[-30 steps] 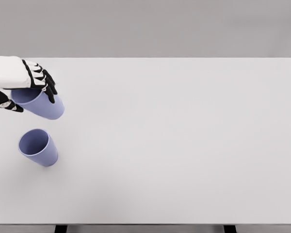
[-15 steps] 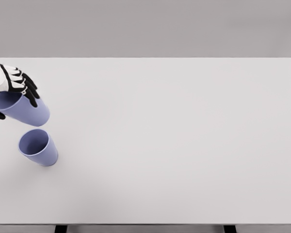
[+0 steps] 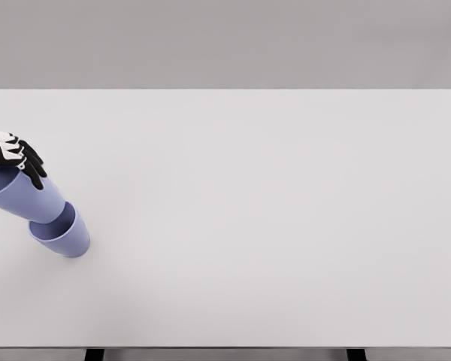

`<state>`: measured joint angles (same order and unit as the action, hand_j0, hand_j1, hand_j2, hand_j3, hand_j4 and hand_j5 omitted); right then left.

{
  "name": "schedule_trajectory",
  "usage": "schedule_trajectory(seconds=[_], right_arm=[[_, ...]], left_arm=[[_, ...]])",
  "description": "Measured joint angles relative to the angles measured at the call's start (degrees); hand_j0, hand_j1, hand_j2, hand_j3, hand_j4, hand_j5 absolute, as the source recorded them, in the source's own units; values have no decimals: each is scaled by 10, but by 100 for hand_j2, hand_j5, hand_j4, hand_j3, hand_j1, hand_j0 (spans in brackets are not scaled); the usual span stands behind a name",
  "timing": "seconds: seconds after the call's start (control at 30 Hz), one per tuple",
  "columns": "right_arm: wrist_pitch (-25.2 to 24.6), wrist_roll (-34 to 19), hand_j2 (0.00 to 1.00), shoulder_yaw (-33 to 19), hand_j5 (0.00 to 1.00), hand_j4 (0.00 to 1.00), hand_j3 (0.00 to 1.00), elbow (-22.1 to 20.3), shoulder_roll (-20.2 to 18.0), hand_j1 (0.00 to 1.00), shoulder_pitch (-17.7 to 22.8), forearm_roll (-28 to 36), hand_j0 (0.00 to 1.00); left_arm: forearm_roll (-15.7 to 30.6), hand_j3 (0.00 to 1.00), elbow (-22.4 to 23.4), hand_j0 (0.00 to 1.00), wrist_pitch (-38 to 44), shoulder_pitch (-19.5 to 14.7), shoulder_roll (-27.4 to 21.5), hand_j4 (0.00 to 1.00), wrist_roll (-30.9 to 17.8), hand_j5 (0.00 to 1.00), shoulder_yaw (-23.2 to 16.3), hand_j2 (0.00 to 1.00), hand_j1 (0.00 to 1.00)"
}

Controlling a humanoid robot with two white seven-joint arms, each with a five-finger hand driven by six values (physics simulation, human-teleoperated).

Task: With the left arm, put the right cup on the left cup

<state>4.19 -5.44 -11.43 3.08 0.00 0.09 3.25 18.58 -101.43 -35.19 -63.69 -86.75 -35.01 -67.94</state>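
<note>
- Left hand, at the table's left edge, has its fingers wrapped round the tilted held cup.
- Its base sits in the standing cup's mouth.
- Stacking step; next, I judge: straighten, lower, release.

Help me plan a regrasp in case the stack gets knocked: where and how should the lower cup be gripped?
Grip the lower cup around its side wall near the base, coming from its right. Its mouth is taken up by the upper cup, which the left hand holds tilted into it from the left, so only the wall's right and front sides are free.
</note>
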Motion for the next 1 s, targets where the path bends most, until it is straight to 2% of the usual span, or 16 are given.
schedule_trajectory(seconds=[0.53, 0.6, 1.0], right_arm=[[0, 0, 100, 0, 100, 100, 100, 0, 0, 100, 0, 0, 100], [0, 0, 100, 0, 100, 100, 100, 0, 0, 100, 0, 0, 100], [0, 0, 100, 0, 100, 100, 100, 0, 0, 100, 0, 0, 100]], left_arm=[[0, 64, 1, 64, 0, 13, 1, 64, 0, 64, 1, 64, 64], [-2, 64, 1, 64, -1, 27, 2, 64, 0, 64, 1, 64, 64], [-7, 64, 6, 64, 4, 28, 9, 64, 0, 64, 3, 64, 64]])
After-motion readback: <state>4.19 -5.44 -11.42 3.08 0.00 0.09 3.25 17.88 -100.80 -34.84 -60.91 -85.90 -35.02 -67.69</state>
